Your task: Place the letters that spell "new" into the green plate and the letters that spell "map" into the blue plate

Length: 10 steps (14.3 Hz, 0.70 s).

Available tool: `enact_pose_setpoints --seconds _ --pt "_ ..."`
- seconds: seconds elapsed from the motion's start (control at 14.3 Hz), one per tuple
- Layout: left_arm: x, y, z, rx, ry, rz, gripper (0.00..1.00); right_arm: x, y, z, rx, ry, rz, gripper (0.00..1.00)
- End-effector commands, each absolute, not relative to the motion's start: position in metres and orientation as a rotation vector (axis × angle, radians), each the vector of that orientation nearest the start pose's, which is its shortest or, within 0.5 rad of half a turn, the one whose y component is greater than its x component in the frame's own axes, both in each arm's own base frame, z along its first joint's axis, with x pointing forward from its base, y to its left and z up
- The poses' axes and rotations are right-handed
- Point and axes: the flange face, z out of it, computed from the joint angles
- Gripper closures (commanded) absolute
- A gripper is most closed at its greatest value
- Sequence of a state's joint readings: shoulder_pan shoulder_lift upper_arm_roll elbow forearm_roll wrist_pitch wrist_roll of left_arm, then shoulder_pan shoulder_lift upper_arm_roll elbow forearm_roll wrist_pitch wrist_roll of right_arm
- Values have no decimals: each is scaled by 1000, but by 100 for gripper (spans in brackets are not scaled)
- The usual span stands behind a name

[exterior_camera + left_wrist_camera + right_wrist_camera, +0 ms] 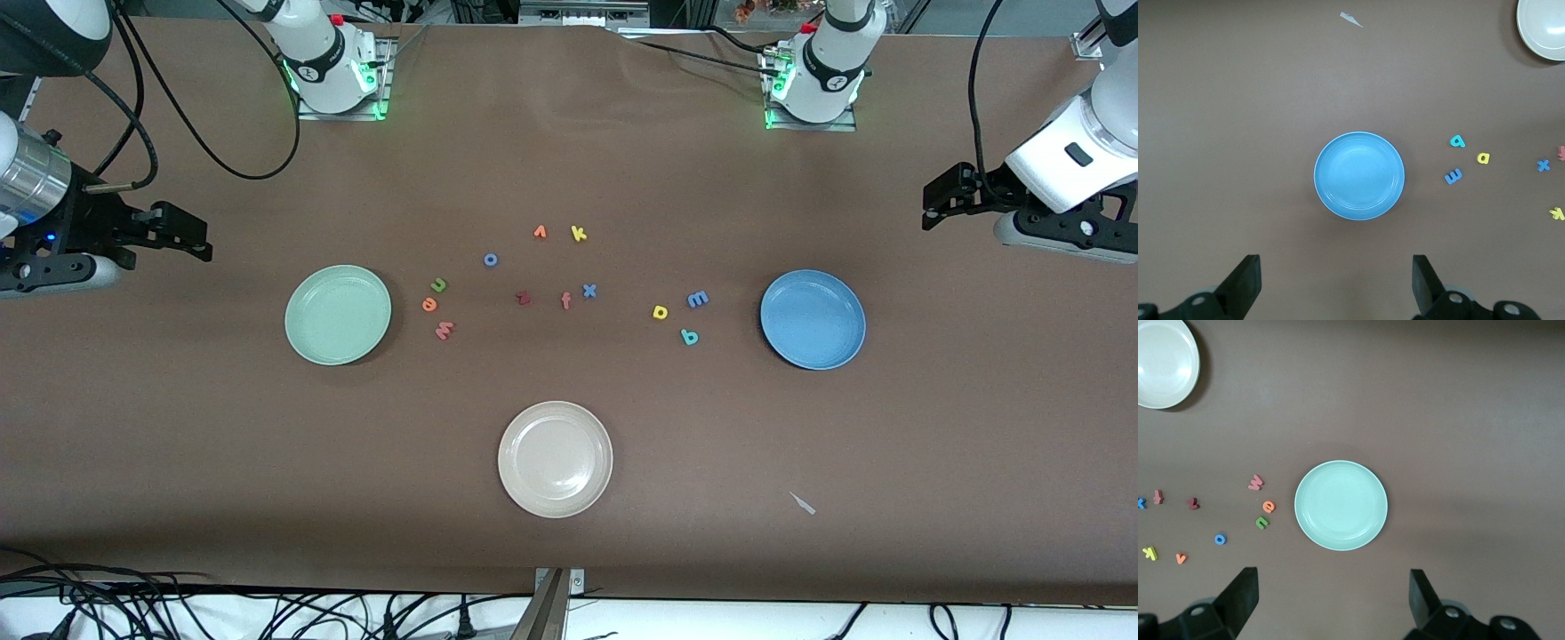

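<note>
- You face a brown-covered bench — cables trail along its near edge.
- Three plates: green plate, blue plate, beige plate.
- Green n, orange e, salmon w lie beside the green plate; blue m, yellow a, teal p beside the blue.
- Left gripper and right gripper hover — both spread, holding nothing.

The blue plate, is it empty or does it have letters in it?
Empty: the blue plate shows only bare surface; the m lies beside it.

Both arms white w/ black joint bands, green LEDs at bases on metal plates, black cables, red buttons, left gripper and right gripper black, matte fingers.
</note>
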State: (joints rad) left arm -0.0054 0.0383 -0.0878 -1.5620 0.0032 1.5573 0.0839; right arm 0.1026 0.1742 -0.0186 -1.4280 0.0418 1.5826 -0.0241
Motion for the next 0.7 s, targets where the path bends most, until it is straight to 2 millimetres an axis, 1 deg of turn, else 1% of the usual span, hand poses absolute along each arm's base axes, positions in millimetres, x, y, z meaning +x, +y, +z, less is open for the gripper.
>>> enact_pose_setpoints --seconds 0.0,0.28,0.35,0.42,0.63 --pt "560 -52 614 -3111 289 69 0 607 58 594 -3080 -145 15 0" --pt "560 -52 615 -3111 291 67 0 605 55 595 -3082 -141 22 0" --pt "560 -53 615 -3111 292 67 0 607 53 595 -3084 -136 14 0" --pt "560 -53 615 -3111 292 67 0 608 47 595 -3085 -119 9 0" --pt "560 -55 614 -3113 299 69 0 606 44 595 -3084 -110 28 0"
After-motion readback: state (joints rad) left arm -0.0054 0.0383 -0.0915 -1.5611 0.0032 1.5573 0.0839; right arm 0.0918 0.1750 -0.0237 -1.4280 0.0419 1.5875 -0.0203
